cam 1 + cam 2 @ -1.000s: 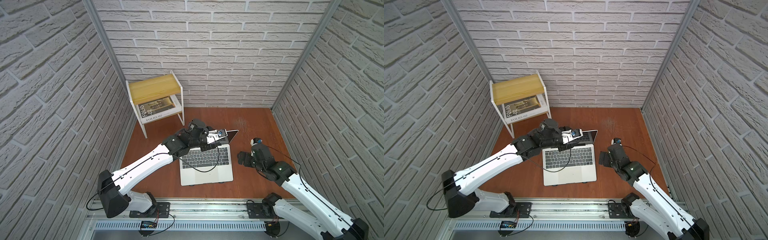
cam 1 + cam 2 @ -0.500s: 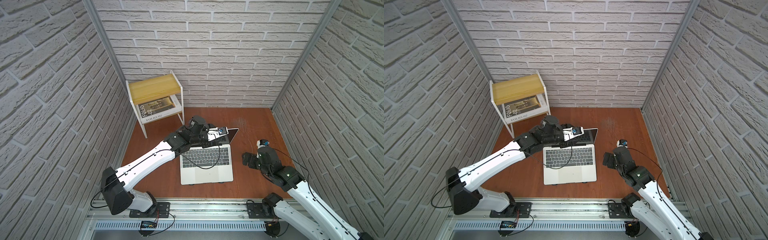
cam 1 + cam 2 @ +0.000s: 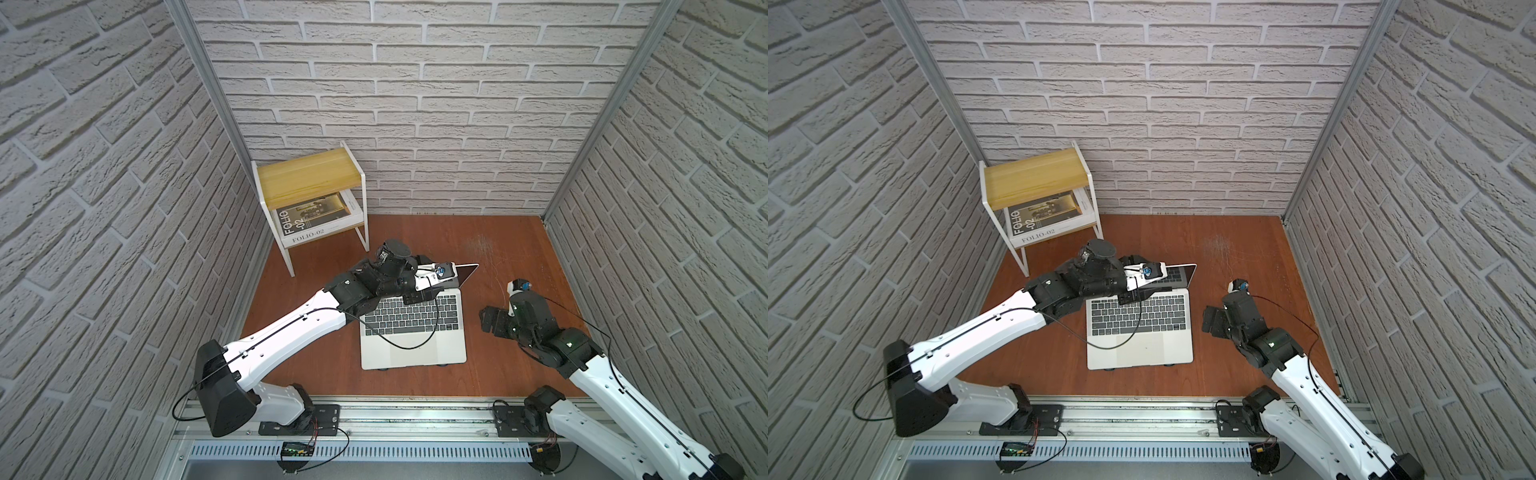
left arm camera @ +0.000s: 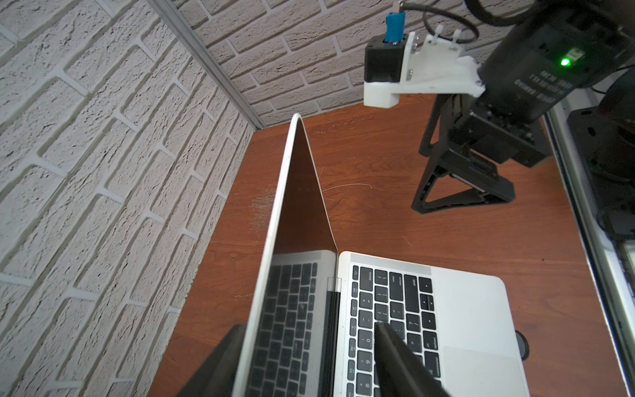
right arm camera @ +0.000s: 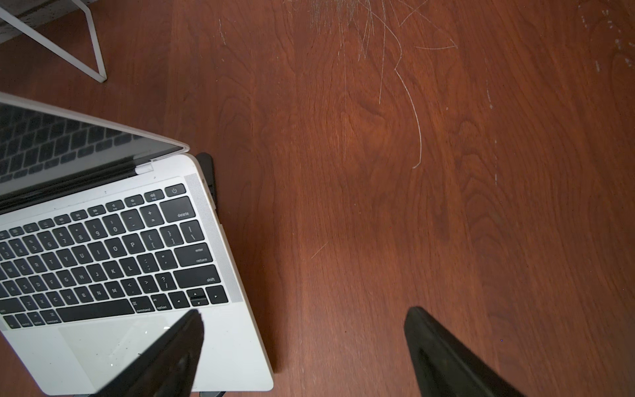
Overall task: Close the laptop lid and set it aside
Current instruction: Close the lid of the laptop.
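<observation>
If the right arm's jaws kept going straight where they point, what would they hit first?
Most likely the bare wooden table beside the laptop. One jaw looks close to the laptop's edge and might clip it; depth is unclear.

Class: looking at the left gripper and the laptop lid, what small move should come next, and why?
Probably sweep the left gripper toward the keyboard to fold the laptop lid down: the lid stands open, and the gripper straddles its edge, one finger behind it.

Red-brown wooden table [image 3: 519,249], open laptop [image 3: 415,349] at centre, white rack [image 3: 309,178] in corner
</observation>
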Robot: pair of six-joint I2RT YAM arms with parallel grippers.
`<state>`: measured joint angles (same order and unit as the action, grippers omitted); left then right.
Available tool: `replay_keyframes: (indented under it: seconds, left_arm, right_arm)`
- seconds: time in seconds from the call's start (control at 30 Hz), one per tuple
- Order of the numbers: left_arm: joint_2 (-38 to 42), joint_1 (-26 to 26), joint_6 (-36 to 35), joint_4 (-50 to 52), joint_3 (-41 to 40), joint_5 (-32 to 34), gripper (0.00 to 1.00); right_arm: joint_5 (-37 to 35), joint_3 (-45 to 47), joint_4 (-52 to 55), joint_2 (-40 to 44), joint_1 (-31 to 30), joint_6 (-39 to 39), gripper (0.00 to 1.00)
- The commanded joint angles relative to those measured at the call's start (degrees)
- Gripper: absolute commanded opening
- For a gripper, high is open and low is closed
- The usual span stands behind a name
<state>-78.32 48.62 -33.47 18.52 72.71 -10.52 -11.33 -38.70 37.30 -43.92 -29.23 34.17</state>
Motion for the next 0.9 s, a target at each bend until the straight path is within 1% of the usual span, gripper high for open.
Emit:
replay_keyframes:
  seconds: [0.0,0.23,0.33,0.5,0.77,0.87]
  left_arm:
    - [-4.4,2.0,6.0,13.9,-6.2,-4.2,0.61]
    - [-4.0,3.9,8.0,13.1,-7.5,-2.9,0.62]
    - [-4.1,4.7,8.8,12.8,-7.7,-2.5,0.62]
    - [-4.5,5.8,9.9,11.2,-8.8,-0.7,0.64]
    - [-5.5,6.5,11.7,9.9,-9.7,0.4,0.64]
    - [-5.4,6.7,11.9,9.7,-9.7,0.9,0.65]
  right_arm:
    - [-1.8,-1.2,-0.3,0.3,0.4,0.4,0.95]
    - [-3.0,-6.2,1.9,1.3,1.0,0.0,0.95]
    - [-3.8,-9.4,3.0,1.1,1.1,-1.9,0.95]
    - [-3.1,-17.8,6.6,-1.5,1.0,-7.2,0.97]
    - [-3.0,-25.6,7.5,-3.1,1.0,-8.9,0.96]
    - [-1.8,-27.2,7.4,-3.8,1.0,-9.3,0.96]
